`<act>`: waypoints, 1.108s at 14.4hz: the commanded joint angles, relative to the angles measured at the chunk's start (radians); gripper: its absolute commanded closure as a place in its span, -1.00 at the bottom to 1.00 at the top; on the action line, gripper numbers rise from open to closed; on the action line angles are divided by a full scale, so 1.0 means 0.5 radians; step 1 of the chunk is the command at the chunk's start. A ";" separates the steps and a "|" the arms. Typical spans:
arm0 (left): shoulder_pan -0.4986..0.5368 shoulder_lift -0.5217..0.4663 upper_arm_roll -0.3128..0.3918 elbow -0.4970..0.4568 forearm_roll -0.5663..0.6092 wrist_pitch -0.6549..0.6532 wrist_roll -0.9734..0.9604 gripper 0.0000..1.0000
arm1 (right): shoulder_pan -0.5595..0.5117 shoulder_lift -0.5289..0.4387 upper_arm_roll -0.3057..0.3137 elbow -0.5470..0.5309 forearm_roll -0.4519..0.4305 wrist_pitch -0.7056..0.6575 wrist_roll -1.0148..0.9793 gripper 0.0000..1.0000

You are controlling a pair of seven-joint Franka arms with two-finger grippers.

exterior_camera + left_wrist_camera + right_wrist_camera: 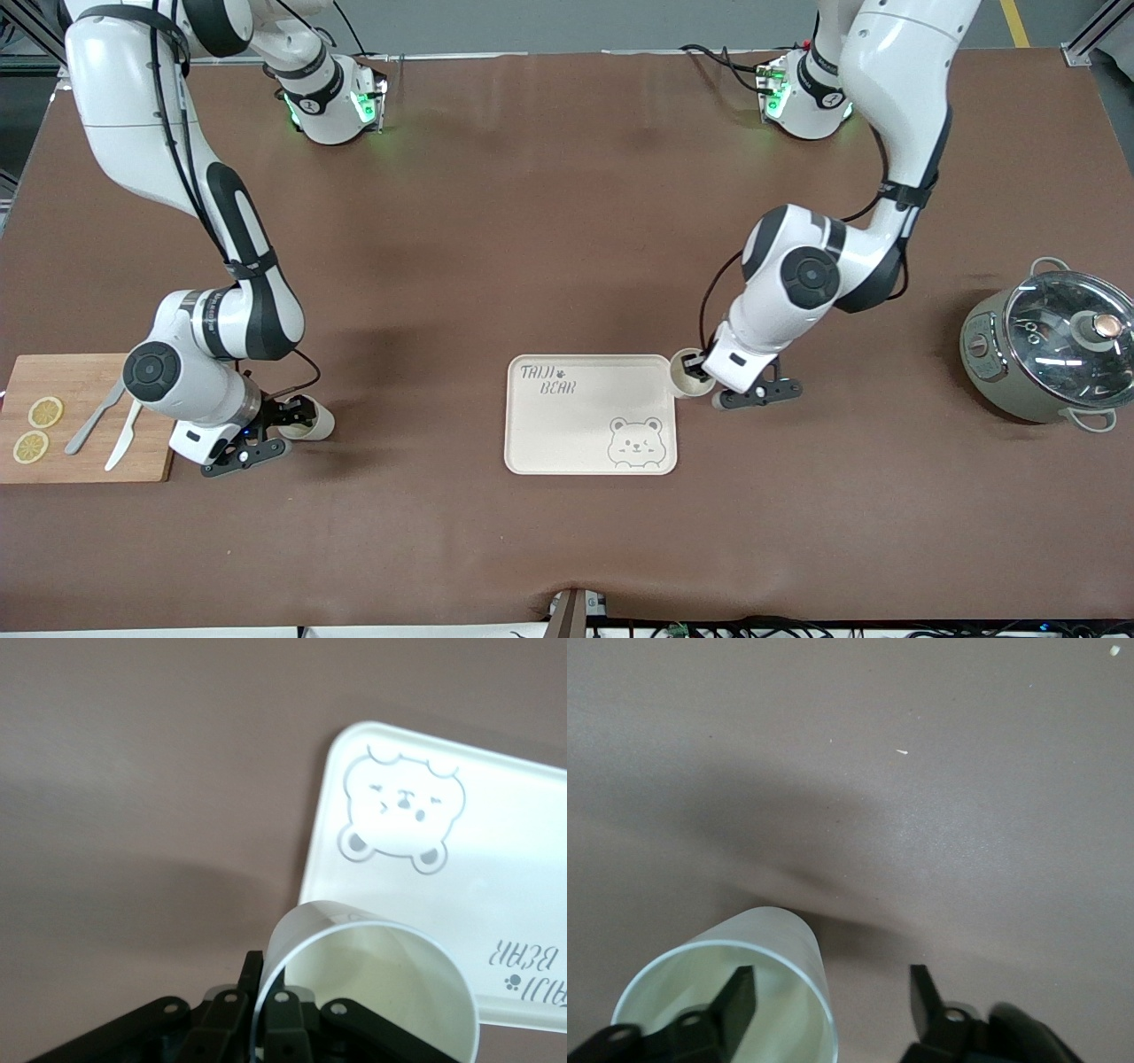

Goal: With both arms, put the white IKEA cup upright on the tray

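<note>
My left end effector (702, 366) pinches the rim of a white cup (689, 371) right at the tray (567, 416) edge, so it may tip on release. My right end effector (285, 423) sits spread, one finger inside a second cup (310, 424) beside the cutting board (84, 390); closing could knock it over on the worktop (532, 221)

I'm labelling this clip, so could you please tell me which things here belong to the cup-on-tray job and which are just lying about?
Belongs to the job:
- tray
- cup beside the tray, gripped at its rim by left gripper
- cup beside the cutting board, right gripper open astride its rim

Lying about:
- cutting board with lemon slices, knife and another utensil
- lidded pot
</note>
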 commanded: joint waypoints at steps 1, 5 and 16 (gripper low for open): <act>-0.104 0.166 0.025 0.199 -0.044 -0.031 -0.115 1.00 | 0.009 -0.006 0.001 -0.020 0.020 0.028 -0.023 0.16; -0.156 0.329 0.028 0.356 0.076 -0.009 -0.274 1.00 | 0.009 -0.006 0.007 -0.020 0.023 0.025 -0.017 0.80; -0.178 0.492 0.034 0.467 0.324 0.098 -0.459 1.00 | 0.040 -0.037 0.087 0.268 0.225 -0.360 0.203 1.00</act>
